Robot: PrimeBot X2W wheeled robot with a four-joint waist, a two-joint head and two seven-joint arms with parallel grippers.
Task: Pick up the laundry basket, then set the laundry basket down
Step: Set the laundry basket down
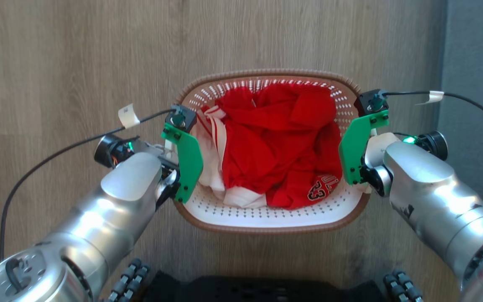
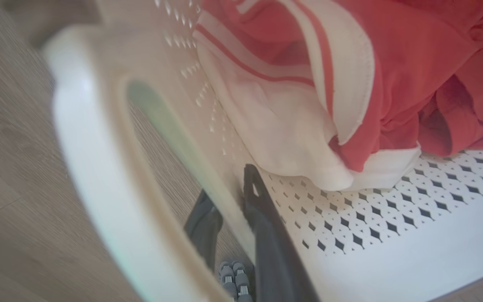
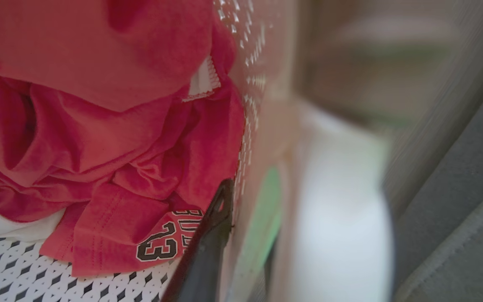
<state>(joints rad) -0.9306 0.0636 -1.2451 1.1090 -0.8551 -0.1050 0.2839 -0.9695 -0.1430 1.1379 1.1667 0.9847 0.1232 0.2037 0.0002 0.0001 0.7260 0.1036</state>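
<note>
Left hand (image 2: 227, 184) is closed on the left wall of the laundry basket (image 1: 266, 228): one dark finger (image 2: 262, 222) inside against the perforated wall, the other outside it, just under the white side handle (image 2: 94, 167). Right hand (image 3: 245, 218) is clamped on the right wall the same way. Its inner finger (image 3: 212, 239) is sharp and lies beside the red cloth, while the outer one is only a dark blur behind the wall, next to the right handle (image 3: 342, 218). In the head view each wrist carries a green plate, the left (image 1: 188, 163) over the left rim and the right (image 1: 354, 147) over the right rim, with black cables trailing outward from both. The basket sits centred between the two silver forearms, just far of the robot's dark base (image 1: 258, 291), over the wooden floor (image 1: 57, 63). Cannot tell if it is touching the floor or off it. The brown woven rim runs all round. The clothes (image 1: 275, 138) are heaped inside: red mostly at centre and right, a white striped piece at the left, and a number 23 patch at the near right. The near strip of the basket's bottom is bare. A grey mat (image 1: 476, 63) lies along the right edge, and the right forearm is over it.
</note>
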